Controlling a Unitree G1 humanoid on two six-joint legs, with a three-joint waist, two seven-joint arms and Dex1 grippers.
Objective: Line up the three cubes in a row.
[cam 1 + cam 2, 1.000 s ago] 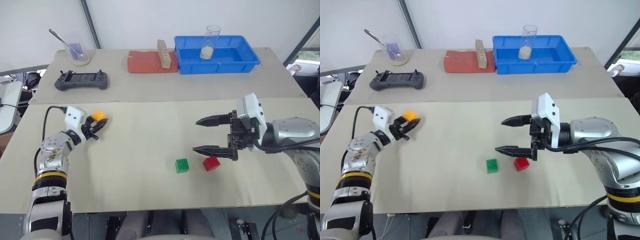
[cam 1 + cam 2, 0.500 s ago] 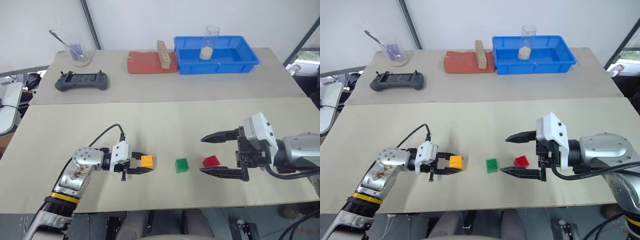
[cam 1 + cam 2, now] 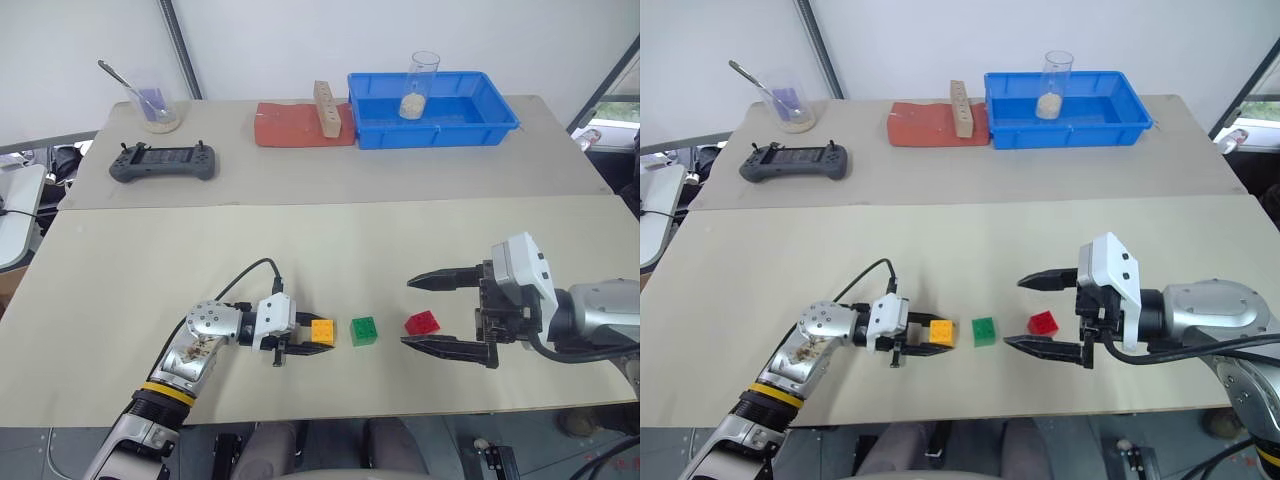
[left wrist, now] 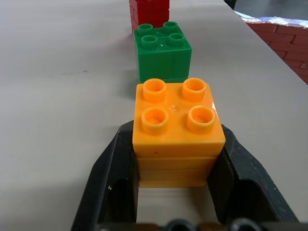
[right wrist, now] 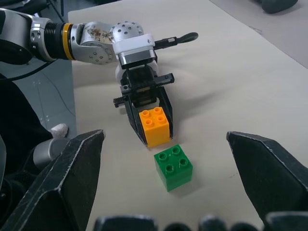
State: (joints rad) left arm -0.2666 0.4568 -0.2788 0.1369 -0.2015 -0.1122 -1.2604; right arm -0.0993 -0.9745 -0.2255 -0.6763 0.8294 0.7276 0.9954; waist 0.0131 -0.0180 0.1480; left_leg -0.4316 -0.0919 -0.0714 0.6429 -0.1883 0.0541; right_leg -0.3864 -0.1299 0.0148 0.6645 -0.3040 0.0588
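Nearly done: your left gripper [image 3: 312,338] clamps the orange cube [image 3: 322,332] beside green [image 3: 364,330] and red [image 3: 422,323]; release remains. Right gripper [image 3: 433,313] fingers wide.

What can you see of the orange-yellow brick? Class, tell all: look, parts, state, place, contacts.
The orange-yellow brick is a small glossy plastic cube with four round hollow studs on top. It sits upright, pinched on two opposite sides by the black fingers of the left claw. It lies low at the table, next to the green brick, a small gap between them.
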